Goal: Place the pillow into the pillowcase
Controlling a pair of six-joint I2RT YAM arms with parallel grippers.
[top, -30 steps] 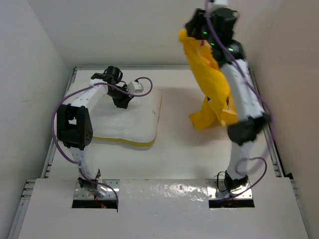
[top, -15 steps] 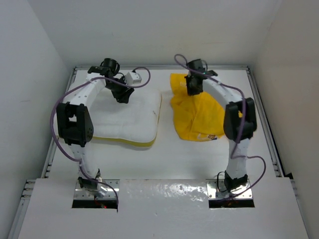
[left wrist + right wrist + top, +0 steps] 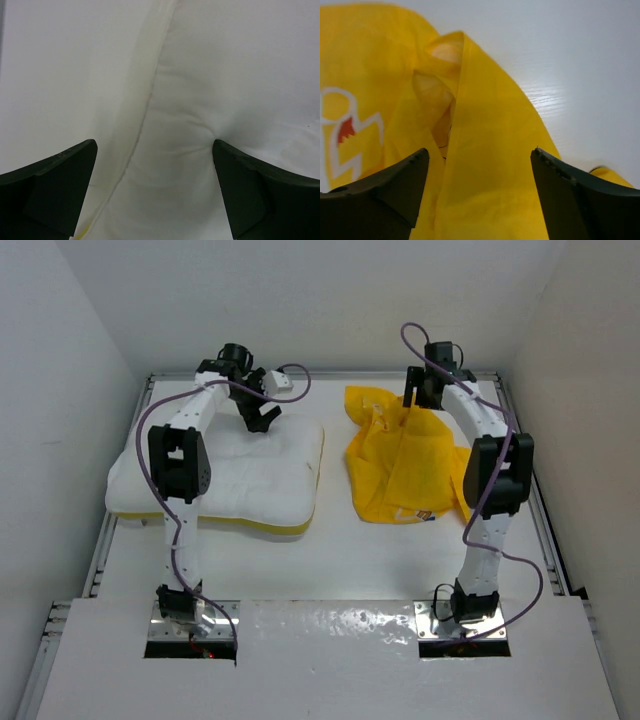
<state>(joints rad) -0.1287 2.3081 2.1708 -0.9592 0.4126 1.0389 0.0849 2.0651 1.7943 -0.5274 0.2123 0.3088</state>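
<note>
The pillow (image 3: pixel 230 475) lies flat on the left half of the bench (image 3: pixel 340 540), its yellow edge band toward the near side. The pillowcase (image 3: pixel 400 465) lies rumpled on the right half, well apart from it. Nothing is inside the case: the whole pillow sits outside it, so the stuffing has not begun.

The left arm (image 3: pixel 185 425) reaches to the far edge of the pillow. The left jaws stand wide apart and hold nothing. In the left wrist view they straddle the pillow's (image 3: pixel 200 100) seam and a puckered dimple beside it. That placement looks like a line-up for pinching the far edge so the cushion can be lifted or steered.

The right arm (image 3: pixel 480 420) reaches over the far end of the case. The right jaws are also wide apart and empty. In the right wrist view they hang above a ridge of folded yellow cloth (image 3: pixel 485 165). Beside the ridge a gap between layers (image 3: pixel 440 90) shows paler cloth inside. That may be the mouth of the case, though I cannot tell for certain.

My reading is that each arm is placed to take its own item, the right one looking for a single layer at the opening. The risk there is pinching both layers and closing the mouth.
</note>
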